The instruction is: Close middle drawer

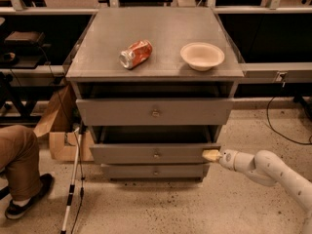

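1. A grey metal cabinet [161, 33] stands in the middle of the scene, its flat top bearing two small things.
2. The robot's white arm [273, 169] reaches in from the near right, low over the speckled floor.
3. A person's leg [17, 155] in brown trousers and a dark shoe sits at the near left.
4. The top drawer [122, 112] has the tallest front and stands slightly out from the frame.
5. The middle drawer [131, 153] lies just below it, partly open, with a dark gap above its low front and a small round knob at the centre.
6. The bottom drawer [126, 171] has a narrower front, set farther back.
7. A cardboard box [58, 130] leans at the cabinet's left side, a white stick [72, 179] just near of it.
8. A pale bowl [202, 56] sits upright on the right of the top.
9. A crushed red can [135, 54] lies on its side left of the bowl, apart from it.
10. The gripper [211, 155] is closed on nothing, its pale tip touching the right end of the middle drawer's front.
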